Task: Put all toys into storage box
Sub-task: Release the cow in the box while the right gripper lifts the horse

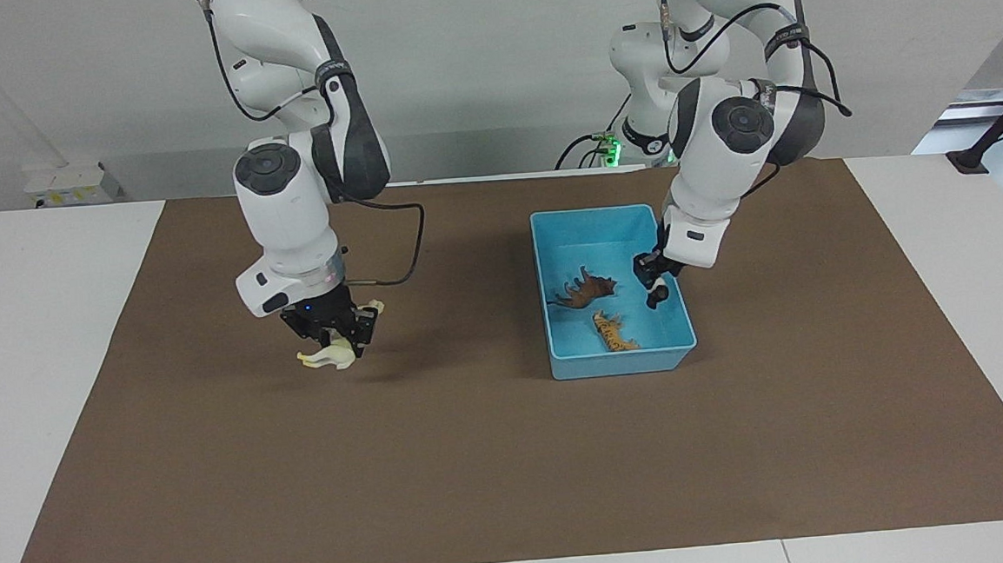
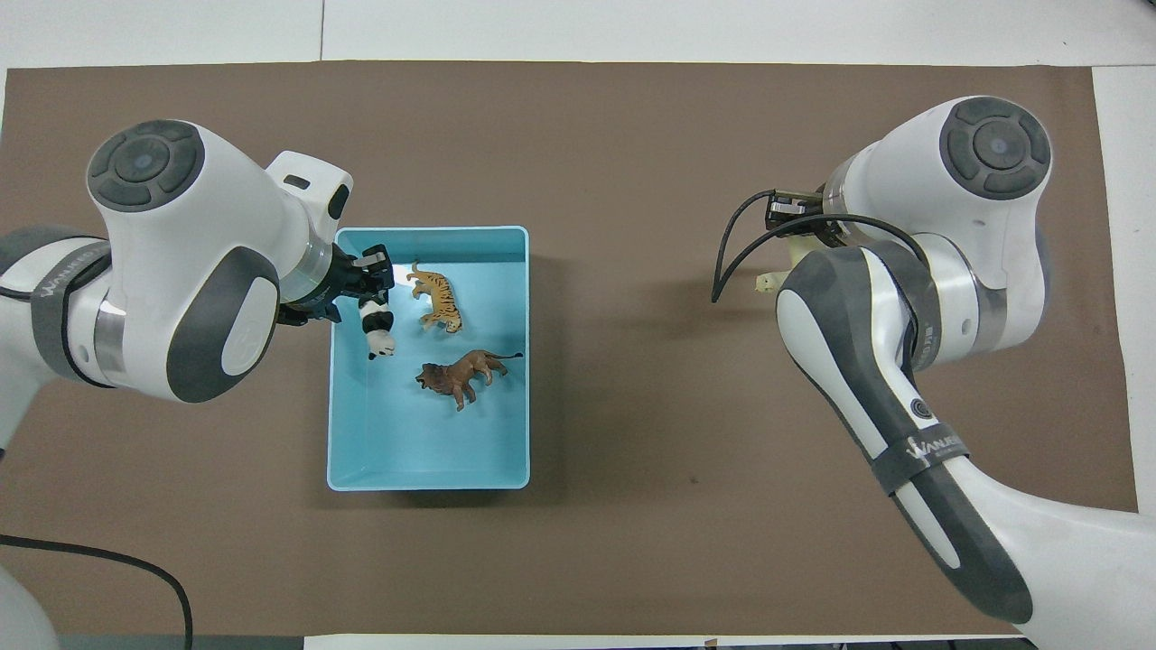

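Note:
The light blue storage box (image 1: pixel 620 363) stands toward the left arm's end of the mat; it also shows in the overhead view (image 2: pixel 424 451). In it lie the orange tiger (image 1: pixel 613 331) (image 2: pixel 436 298) and the brown lion (image 1: pixel 587 290) (image 2: pixel 462 375). The panda (image 1: pixel 657 293) (image 2: pixel 377 327) is in the box by its wall, just below my left gripper (image 1: pixel 649 267) (image 2: pixel 368 273), which is open over the box's rim. My right gripper (image 1: pixel 339 337) is shut on the cream long-necked animal (image 1: pixel 325 357) and holds it well above the mat. From overhead only a bit of that animal (image 2: pixel 767 283) shows.
A brown mat (image 1: pixel 512 455) covers the white table. A black cable (image 1: pixel 412 243) loops from the right arm's wrist. The box's end nearer to the robots holds no toys.

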`<state>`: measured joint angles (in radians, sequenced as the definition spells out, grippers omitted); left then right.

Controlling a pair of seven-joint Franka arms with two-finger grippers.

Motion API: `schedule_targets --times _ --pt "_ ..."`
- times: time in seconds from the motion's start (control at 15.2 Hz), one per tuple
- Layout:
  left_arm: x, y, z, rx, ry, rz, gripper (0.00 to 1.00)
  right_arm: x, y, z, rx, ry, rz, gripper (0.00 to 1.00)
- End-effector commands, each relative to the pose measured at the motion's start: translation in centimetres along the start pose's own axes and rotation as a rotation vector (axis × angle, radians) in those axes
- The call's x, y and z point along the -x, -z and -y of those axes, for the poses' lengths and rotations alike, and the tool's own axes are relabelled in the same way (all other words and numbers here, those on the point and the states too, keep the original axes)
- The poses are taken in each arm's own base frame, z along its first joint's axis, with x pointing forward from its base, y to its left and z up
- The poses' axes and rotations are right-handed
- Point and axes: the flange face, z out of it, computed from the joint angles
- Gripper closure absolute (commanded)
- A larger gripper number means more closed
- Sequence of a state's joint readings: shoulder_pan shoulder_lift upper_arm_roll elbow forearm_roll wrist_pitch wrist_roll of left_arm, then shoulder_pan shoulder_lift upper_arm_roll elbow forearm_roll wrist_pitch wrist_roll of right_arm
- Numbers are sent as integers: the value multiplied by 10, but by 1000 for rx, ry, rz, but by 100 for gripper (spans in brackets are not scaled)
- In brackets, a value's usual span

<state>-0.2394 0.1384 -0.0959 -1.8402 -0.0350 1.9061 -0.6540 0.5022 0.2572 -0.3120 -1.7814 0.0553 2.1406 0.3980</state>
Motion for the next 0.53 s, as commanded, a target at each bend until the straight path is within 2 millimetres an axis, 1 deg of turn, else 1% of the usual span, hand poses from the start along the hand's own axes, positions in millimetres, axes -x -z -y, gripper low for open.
schedule_targets --times 0.0,0.07,0.26,0.33,0.46 --pt "4 -2 2 28 30 -6 1 -6 4 -4 1 25 -14 100" --pt "3 -2 1 29 30 -7 0 -8 7 -4 0 24 -17 100" --pt "3 1 1 24 26 -1 0 -8 7 -3 0 23 -15 100" --pt "1 11 1 26 25 -11 0 -10 11 0 -6 23 -18 100" --pt "-4 36 6 23 12 -18 0 -17 43 26 -40 7 -18 100"
